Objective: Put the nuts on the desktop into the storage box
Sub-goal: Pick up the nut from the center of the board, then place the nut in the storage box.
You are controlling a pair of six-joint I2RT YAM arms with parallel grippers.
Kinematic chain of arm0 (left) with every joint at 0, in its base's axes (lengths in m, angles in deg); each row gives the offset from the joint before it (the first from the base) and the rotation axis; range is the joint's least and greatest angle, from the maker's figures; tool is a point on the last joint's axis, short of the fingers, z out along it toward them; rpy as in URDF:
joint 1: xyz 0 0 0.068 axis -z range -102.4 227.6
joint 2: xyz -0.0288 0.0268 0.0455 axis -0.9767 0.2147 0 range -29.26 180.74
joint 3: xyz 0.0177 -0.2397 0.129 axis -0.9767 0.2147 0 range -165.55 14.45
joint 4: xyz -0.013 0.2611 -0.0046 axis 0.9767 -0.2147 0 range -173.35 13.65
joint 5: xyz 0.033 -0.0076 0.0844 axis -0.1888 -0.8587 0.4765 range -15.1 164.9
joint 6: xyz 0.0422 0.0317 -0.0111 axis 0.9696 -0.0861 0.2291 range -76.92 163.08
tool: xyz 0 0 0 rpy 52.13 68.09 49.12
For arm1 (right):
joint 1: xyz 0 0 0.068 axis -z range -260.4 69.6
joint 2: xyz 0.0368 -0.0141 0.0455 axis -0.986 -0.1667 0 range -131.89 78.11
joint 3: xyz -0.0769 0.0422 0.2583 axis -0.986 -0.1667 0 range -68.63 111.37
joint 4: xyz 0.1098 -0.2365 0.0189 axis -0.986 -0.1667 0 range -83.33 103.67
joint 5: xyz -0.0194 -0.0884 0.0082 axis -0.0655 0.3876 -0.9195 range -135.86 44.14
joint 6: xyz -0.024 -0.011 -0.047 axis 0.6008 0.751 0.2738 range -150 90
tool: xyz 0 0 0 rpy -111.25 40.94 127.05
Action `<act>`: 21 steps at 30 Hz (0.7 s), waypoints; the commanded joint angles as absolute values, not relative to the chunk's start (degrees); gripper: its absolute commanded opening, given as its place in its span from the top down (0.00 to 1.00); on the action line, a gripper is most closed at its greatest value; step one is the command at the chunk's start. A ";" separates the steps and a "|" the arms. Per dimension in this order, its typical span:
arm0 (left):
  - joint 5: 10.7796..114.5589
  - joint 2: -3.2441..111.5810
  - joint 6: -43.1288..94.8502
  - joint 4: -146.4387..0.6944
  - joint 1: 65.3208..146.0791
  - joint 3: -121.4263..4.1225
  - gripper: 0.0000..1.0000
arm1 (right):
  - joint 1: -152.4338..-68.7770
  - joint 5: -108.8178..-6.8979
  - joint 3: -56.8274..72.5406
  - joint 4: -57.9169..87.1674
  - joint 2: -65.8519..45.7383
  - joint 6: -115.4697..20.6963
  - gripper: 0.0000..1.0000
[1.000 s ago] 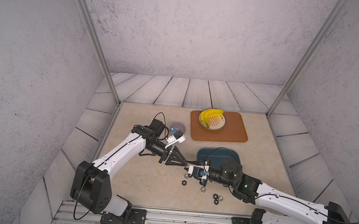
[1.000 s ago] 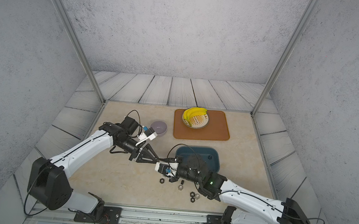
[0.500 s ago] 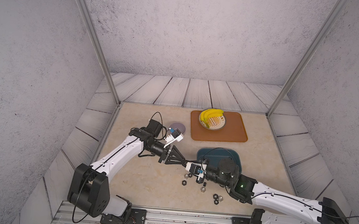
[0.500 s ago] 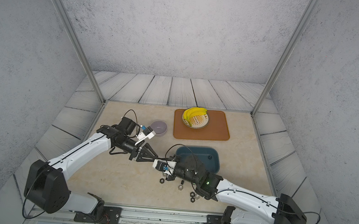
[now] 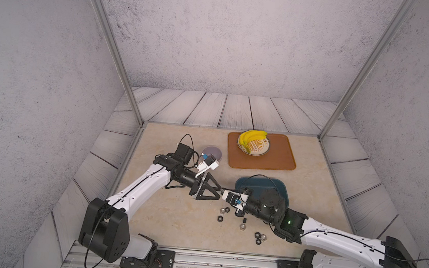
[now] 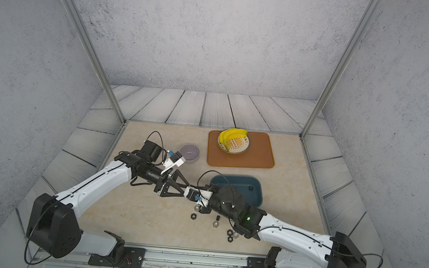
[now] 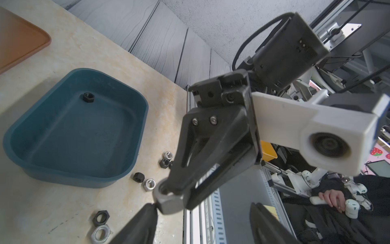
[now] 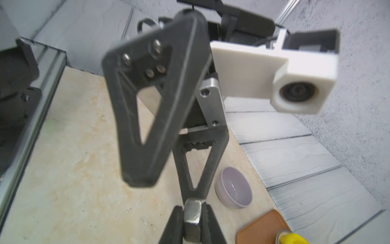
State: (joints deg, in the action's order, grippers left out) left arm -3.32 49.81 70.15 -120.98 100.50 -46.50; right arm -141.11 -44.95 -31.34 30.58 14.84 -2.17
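Marble table (image 5: 174,216) below; right pincer (image 8: 192,224) clamping silver nut (image 8: 191,213), left pincer (image 7: 202,209) wide, empty; may slip from tip-only pinch.

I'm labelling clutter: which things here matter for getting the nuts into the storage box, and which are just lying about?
Job: loose nuts on the desktop; silver nut in the right claw; black nut inside the storage box.
Lying about: lilac bowl; orange-brown tray; plate; bananas.

my top views both look down from high out front on the same desktop (image 5: 179,221), wrist cams close in, left facing the storage box (image 7: 78,135), right the lilac bowl (image 8: 234,188)
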 commanded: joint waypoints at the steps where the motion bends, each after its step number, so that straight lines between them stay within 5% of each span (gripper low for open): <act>1: -3.99 47.82 71.37 -121.84 99.45 -45.75 0.21 | -140.83 -38.29 -29.35 25.25 14.87 -1.88 1.00; 11: 5.86 45.05 79.65 -124.95 98.01 -44.19 0.13 | -138.63 -26.72 -23.05 4.86 11.58 -11.92 1.00; 16: 11.57 43.37 82.36 -123.82 97.82 -42.15 0.02 | -134.02 -27.86 -18.33 -5.10 8.32 -21.89 1.00; 21: 19.00 42.03 85.86 -122.56 97.84 -40.38 0.02 | -127.35 -29.79 -14.51 -12.74 5.43 -36.13 1.00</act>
